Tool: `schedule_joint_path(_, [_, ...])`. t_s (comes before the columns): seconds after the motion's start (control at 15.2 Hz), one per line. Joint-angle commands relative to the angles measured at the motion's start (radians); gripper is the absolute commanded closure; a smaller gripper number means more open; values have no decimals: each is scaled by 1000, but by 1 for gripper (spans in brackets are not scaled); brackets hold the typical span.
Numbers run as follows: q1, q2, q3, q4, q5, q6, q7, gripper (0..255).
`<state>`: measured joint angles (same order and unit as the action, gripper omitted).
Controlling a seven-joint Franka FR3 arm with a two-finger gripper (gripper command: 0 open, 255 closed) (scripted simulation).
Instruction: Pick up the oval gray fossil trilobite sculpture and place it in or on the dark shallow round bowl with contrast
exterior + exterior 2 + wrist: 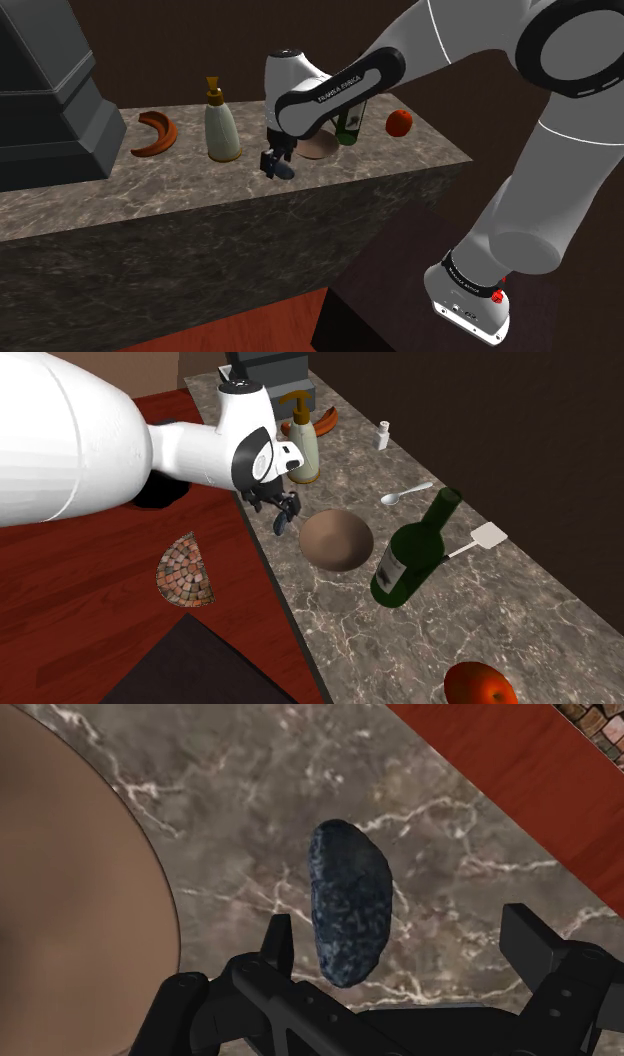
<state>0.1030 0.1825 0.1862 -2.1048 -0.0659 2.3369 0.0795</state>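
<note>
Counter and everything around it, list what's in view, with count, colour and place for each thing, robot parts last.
counter: 1, brown-grey marble, beside red floor
fossil sculpture: 1, dark blue-grey, counter edge beside bowl
bowl: 1, brown, mid counter
bottle: 1, green, upright beside bowl
spoon: 1, white, beyond bowl
spatula: 1, white, beside bottle
shaker: 1, white, counter's far side
soap dispenser: 1, cream, gold pump, behind arm
crescent: 1, orange-brown, beside dispenser
fruit: 1, red, counter end
appliance: 1, dark grey, other end
mosaic half-disc: 1, multicoloured, floor
arm: 1, white
claw: 1, black, open, over sculpture
</note>
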Motion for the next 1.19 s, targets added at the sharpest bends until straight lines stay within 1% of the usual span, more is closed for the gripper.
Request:
schedule_joint_path(0.0, [2, 18, -1, -6, -6, 24, 5, 0])
schedule_joint_path(0.13, [3, 32, -2, -10, -10, 42, 9, 0])
schedule_joint_path(0.59, [3, 32, -2, -10, -10, 42, 9, 0])
schedule_joint_path(0.66, [3, 32, -2, -10, -10, 42, 9, 255])
schedule_joint_path(1.12, [3, 32, -2, -10, -10, 42, 9, 255])
